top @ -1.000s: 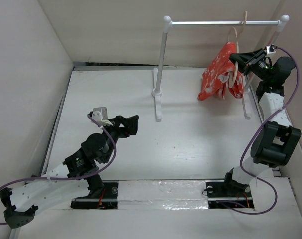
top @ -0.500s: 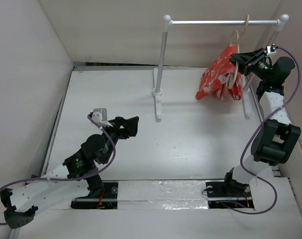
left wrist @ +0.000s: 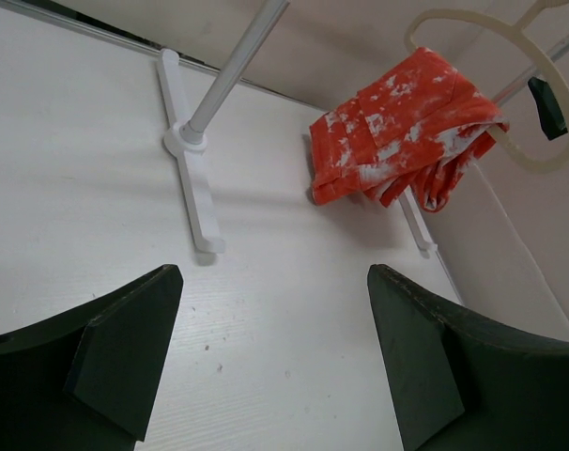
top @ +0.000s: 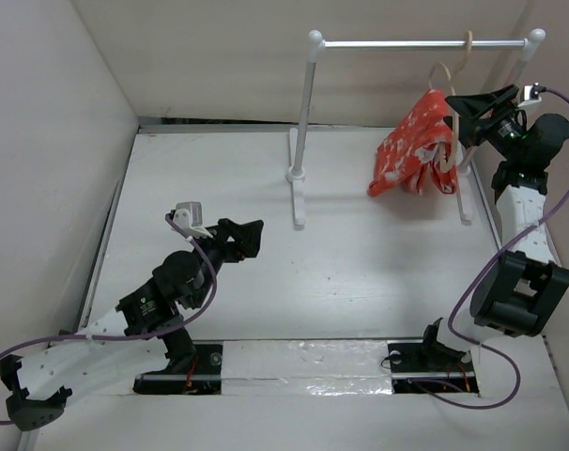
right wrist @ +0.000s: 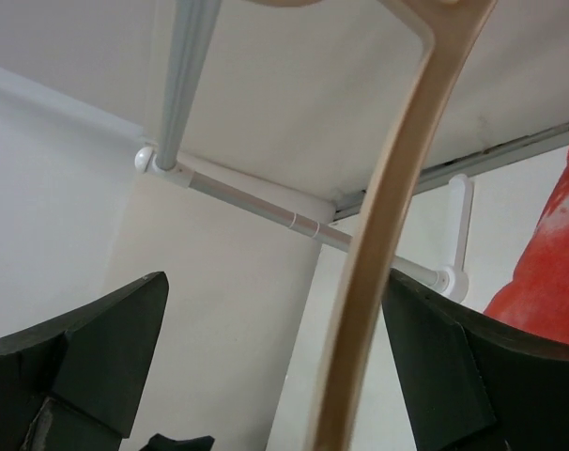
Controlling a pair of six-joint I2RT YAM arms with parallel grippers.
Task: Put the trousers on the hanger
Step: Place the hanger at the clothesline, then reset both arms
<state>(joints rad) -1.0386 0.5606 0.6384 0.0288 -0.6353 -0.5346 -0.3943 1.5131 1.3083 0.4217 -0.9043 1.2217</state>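
The right gripper [top: 465, 113] has just drawn back toward the right-hand wall, and its arm has swung outward with it. A second ago it was pressed in close against the hanger [right wrist: 383, 235]. Now its jaws stand wide apart. The right wrist view shows the hanger's pale arm running between the two fingers, and I cannot tell whether it touches either of them. To my eye it has let go.

The trousers [top: 411, 146] have drifted a little to the left. They hang bunched and folded over the hanger's lower part, clear of the bench [top: 360, 272]. The hook sits over the top bar of the white rail rack [top: 416, 42], near its right end. I judge the task almost finished; all that remains is for the arm to get clear without dragging the hanger along.

That is where the risk lies. With the hanger's arm between the open fingers, a sideways pull could catch it and swing or unhook the load. The rack's right post stands just behind the trousers, and the wall is close on that side, so there is little room.

Over on the left, the left gripper [left wrist: 275, 272] hovers high above the bench, well apart from the rack. Its jaws are spread wide and empty, and it is not in anyone's way.
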